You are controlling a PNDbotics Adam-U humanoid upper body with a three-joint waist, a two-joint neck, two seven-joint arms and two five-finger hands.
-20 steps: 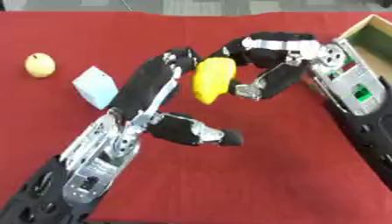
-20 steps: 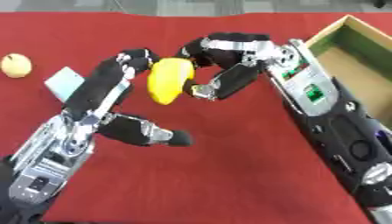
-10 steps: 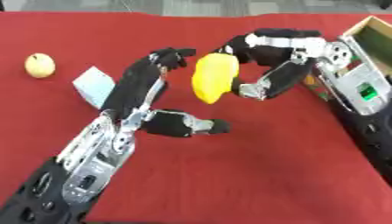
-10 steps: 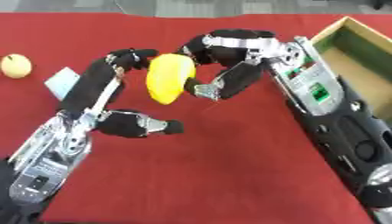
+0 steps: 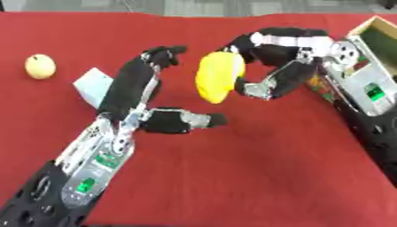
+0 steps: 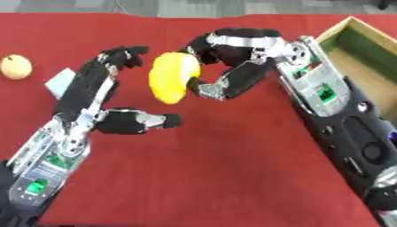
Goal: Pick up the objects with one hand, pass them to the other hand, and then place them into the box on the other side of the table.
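My right hand [image 6: 232,66] has its fingers and thumb curled round the yellow object [image 6: 172,77], a lumpy, roundish thing held up above the red tablecloth [image 6: 232,168], near the middle of the table; my fingers wrap its upper right side and my thumb presses in lower down; my right arm runs back to the lower right corner. My left hand [image 5: 147,95] is released, fingers stretched out toward the yellow object's left side but apart from it, a strip of red cloth showing between; my left thumb juts out to the right below, just under the object's lower end, not touching it. Beside my left hand's far edge lies a pale blue-grey block [image 5: 93,84], partly hidden by my fingers; further left, well apart, a small round cream-coloured ball [image 5: 40,66] sits on the cloth. At the far right edge stands the cardboard box [image 6: 364,53], open-topped, with a green inner wall.
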